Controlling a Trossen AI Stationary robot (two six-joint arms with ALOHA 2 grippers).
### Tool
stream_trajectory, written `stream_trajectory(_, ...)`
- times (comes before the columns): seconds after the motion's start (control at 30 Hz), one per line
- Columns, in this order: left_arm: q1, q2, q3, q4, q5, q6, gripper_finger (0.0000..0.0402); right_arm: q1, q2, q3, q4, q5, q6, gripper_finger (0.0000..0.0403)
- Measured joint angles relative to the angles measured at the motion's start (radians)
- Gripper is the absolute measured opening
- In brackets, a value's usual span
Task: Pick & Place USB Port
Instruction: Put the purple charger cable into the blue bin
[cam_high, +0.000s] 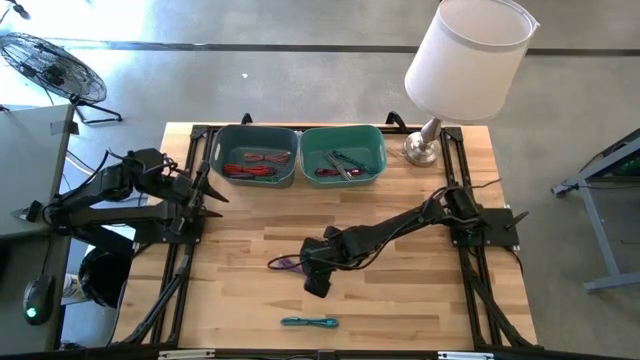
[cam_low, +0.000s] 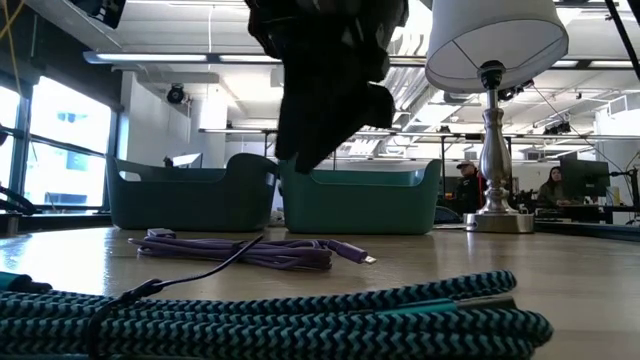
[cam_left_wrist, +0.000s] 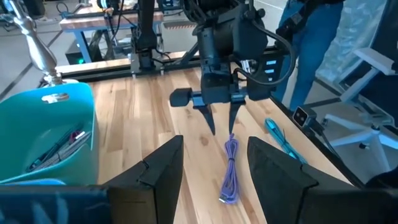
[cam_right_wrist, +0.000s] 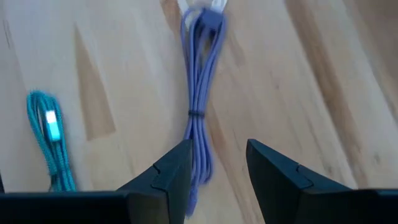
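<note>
Purple USB cable (cam_right_wrist: 198, 93), coiled into a long flat bundle and cinched by a dark tie, lies on the pale wooden worktop (cam_high: 400, 210) near its middle, directly under the right gripper (cam_left_wrist: 222, 121). Its jaws stand partly open, hovering above the bundle and holding nothing. To do this pickup well, I judge the jaws should come straight down centred near the tie, so every strand is caught, and close only once the tips nearly touch the wood. The left gripper (cam_left_wrist: 211, 171) waits at the worktop's left edge, jaws open and empty. The right wrist view alone shows the tie and how the bundle lines up between the jaws. The high view shows two teal plastic bins (cam_high: 300, 155) at the far edge, already holding cables, beside a white-shaded lamp (cam_high: 465, 60). A teal braided cable (cam_high: 309, 321) lies well apart near the front edge. The low view shows the purple bundle lying flat beneath the gripper.
</note>
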Motion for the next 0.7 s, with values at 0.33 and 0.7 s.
stream_trajectory(0.33,0.000,0.000,0.000,-0.015,-0.001,0.022,0.0174,0.000,0.001,-0.082,0.122,-0.110,0.068,0.0156)
stream_trajectory(0.7,0.000,0.000,0.000,-0.015,-0.008,0.035,0.0174,-0.017,0.002,-0.155,0.204,-0.145,0.078,0.0170)
